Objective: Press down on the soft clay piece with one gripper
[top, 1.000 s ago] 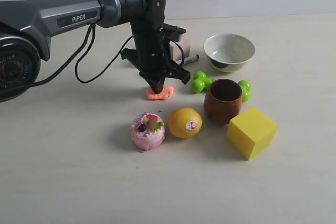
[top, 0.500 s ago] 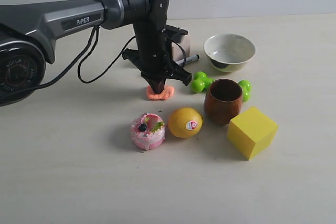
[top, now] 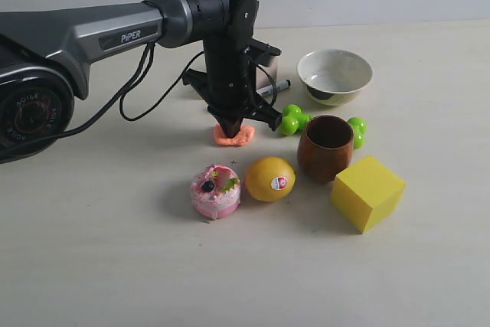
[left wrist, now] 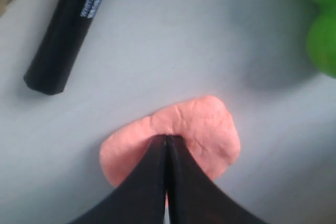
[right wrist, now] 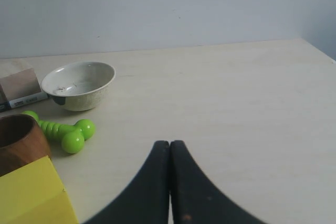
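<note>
1. Your L gripper (left wrist: 166,139), the black claw on the grey PiPER arm (top: 99,32), points down. Its 2 fingers meet w/ no visible gap, and nothing is clamped betw. them.
2. The tips touch the top of the soft clay piece (left wrist: 210,129), a flat salmon-orange lump lying on the pale table (top: 115,266).
3. In the ext. view the clay sits near mid-scene, behind the pink cake (top: 216,191) and the lemon (top: 269,179), and near the left of a green dumbbell toy (top: 292,119).
4. A black marker (left wrist: 68,30) lies near the clay, not touching it.
5. Further right stands a brown cup (top: 326,147), w/ a yellow block (top: 367,192) in front of it and a white bowl (top: 334,74) behind.
6. Your R gripper (right wrist: 169,144) has its fingers pressed together too, empty, w/ table surface beyond it.
</note>
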`<state>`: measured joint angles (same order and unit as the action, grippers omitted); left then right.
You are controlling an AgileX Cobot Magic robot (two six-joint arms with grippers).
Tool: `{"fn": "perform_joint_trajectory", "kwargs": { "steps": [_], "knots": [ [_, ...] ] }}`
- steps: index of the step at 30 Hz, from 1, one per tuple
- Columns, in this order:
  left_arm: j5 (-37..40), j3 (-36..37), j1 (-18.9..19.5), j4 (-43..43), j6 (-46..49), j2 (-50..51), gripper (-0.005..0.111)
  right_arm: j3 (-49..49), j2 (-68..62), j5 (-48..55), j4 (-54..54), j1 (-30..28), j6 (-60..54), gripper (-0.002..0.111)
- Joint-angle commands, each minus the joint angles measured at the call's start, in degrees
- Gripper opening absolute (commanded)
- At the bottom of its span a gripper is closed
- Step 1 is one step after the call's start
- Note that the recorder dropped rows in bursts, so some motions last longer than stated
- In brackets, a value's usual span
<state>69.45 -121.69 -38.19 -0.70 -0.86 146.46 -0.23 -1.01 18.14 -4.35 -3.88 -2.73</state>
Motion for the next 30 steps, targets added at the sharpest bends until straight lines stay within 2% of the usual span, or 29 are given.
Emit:
{"fn": "perform_joint_trajectory", "kwargs": {
  "steps": [1, 17, 30],
  "knots": [
    [0.5, 3.5, -1.2, 5.3, -1.3, 9.1, 0.0, 0.2, 0.3, -0.3, 0.0, 0.3, -0.3, 0.0],
    [0.5, 3.5, -1.2, 4.0, -2.0, 8.1, 0.0, 0.2, 0.3, -0.3, 0.0, 0.3, -0.3, 0.0],
    [0.4, 3.5, -1.2, 3.8, -2.0, 2.0, 0.0, 0.2, 0.3, -0.3, 0.0, 0.3, -0.3, 0.0]
  ]
}}
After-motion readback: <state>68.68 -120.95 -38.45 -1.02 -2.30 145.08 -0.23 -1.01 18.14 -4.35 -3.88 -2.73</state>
